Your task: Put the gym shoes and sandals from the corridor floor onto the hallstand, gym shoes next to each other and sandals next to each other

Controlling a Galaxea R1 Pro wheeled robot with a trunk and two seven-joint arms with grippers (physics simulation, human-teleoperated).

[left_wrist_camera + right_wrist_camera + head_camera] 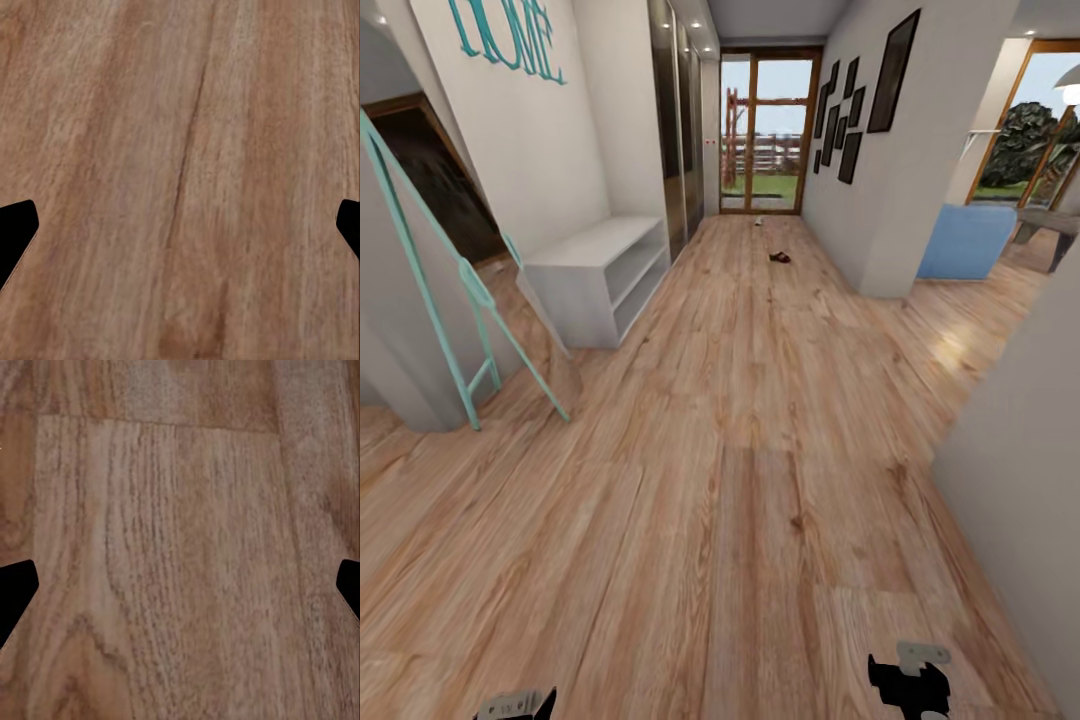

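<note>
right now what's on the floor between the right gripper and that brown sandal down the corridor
Nothing: in the head view, only bare corridor floor stretches from the right gripper to the brown sandal.

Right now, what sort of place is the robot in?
Probably a home's entrance corridor: wood-plank floor, a light grey shoe rack against the left wall, and glazed doors to a garden at the far end.

Upper left: teal "HOME" lettering (508, 35) on a white wall, with a teal-framed leaning mirror (455, 290) at left below it. Top centre: a wood-framed glass door (768, 130) onto a fenced lawn, dark picture frames (855, 105) just right of it. Right edge: a blue armchair (965, 240) beside a garden window (1025, 130).
</note>
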